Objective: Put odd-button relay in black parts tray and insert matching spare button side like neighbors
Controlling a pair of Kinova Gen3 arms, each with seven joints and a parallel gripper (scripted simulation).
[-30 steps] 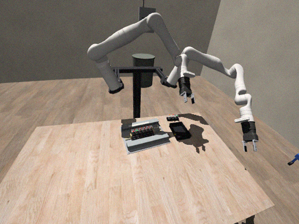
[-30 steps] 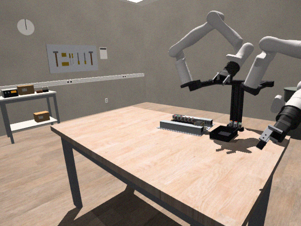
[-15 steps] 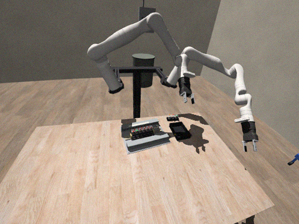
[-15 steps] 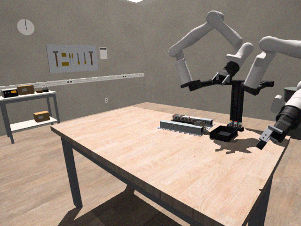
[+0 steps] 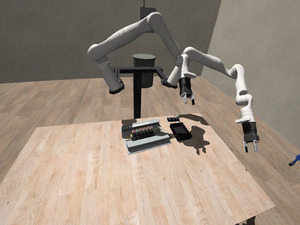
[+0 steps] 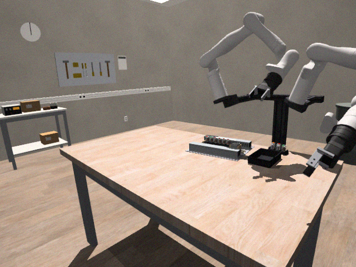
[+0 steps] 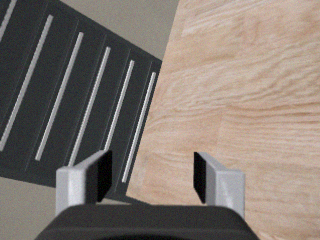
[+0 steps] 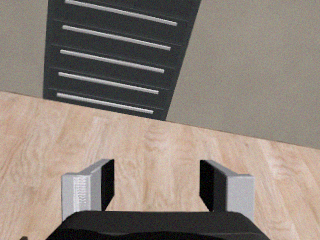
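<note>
The relay panel (image 5: pixel 148 143) (image 6: pixel 214 151) lies on the table. One relay (image 5: pixel 137 131), second from the picture's left in the top view, seems to have a green button; the other five look red. The spare rack (image 5: pixel 173 120) holds three spares with orange, red and green buttons. The black parts tray (image 5: pixel 181 132) (image 6: pixel 258 161) is empty. My right gripper (image 5: pixel 189 102) (image 8: pixel 157 177) is open and empty, high behind the rack and tray. My left gripper (image 5: pixel 251 151) (image 7: pixel 152 168) is open and empty, high near the table's picture-right edge. Exact button sides are too small to tell.
The tray stands close beside the panel, with the rack behind it near the table's (image 5: pixel 88 170) back edge. The black arm stand (image 5: pixel 137 100) rises behind the panel. A dark cabinet (image 7: pixel 65 95) (image 8: pixel 115 55) with pale bars shows in both wrist views.
</note>
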